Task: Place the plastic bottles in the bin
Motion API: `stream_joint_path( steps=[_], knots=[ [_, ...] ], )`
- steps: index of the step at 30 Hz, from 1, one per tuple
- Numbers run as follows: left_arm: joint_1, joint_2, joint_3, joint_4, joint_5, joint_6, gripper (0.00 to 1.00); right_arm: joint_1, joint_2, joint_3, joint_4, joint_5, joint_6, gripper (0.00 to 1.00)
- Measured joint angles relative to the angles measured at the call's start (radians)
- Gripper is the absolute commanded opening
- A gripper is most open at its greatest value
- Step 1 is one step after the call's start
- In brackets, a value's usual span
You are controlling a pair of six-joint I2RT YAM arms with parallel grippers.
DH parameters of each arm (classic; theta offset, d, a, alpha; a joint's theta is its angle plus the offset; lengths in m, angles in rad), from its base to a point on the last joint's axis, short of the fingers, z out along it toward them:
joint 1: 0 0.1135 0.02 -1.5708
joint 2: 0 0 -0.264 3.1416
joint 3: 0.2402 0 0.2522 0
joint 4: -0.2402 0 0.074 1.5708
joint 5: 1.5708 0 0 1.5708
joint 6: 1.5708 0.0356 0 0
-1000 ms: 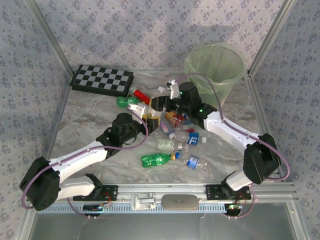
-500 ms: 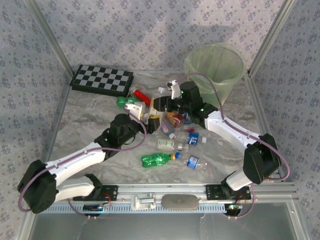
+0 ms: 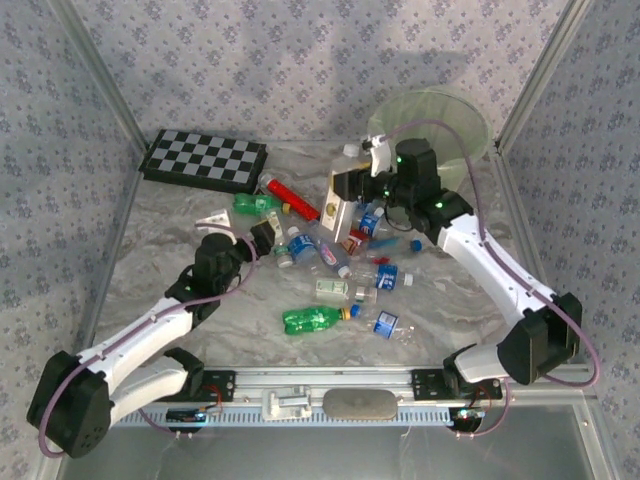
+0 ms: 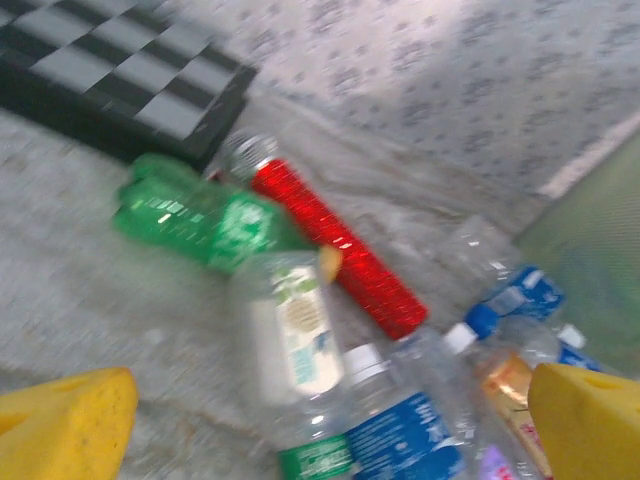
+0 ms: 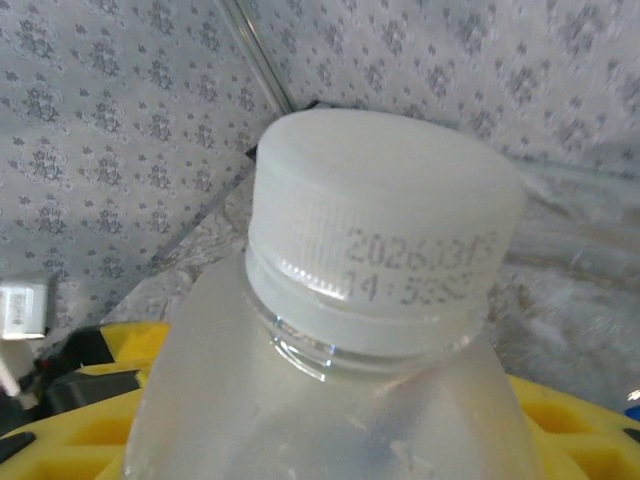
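My right gripper (image 3: 347, 188) is shut on a cloudy clear plastic bottle (image 3: 337, 207) and holds it above the pile, just left of the pale green bin (image 3: 430, 125). In the right wrist view the bottle's white cap (image 5: 385, 215) is very close, with the yellow fingers (image 5: 95, 425) on both sides of its body and the gripper (image 5: 335, 425) closed round it. My left gripper (image 3: 240, 228) is open at the left edge of the pile. Between its yellow fingertips (image 4: 65, 425) lie a white-labelled bottle (image 4: 290, 340) and a blue-labelled bottle (image 4: 410, 435); this gripper (image 4: 330, 430) holds nothing.
A red stick (image 3: 295, 197) and a green bottle (image 3: 255, 205) lie near the checkerboard (image 3: 205, 160) at the back left. Several more bottles are scattered mid-table, among them a green one (image 3: 315, 318) and a blue-labelled one (image 3: 385, 323). Patterned walls close in the sides.
The left gripper opened and drew back to the left, away from the pile. The right arm rose with its bottle and swung toward the bin.
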Motion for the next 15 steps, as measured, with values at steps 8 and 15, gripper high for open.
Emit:
stream_joint_path(
  steps=[8, 15],
  knots=[
    [0.011, 0.008, -0.023, -0.044, -0.004, -0.098, 1.0, -0.093, -0.006, 0.194, -0.085, -0.01, -0.103, 0.52],
    [0.011, 0.085, -0.021, -0.037, 0.044, -0.105, 1.0, -0.17, -0.011, 0.319, -0.085, 0.086, -0.167, 0.52]
  ],
)
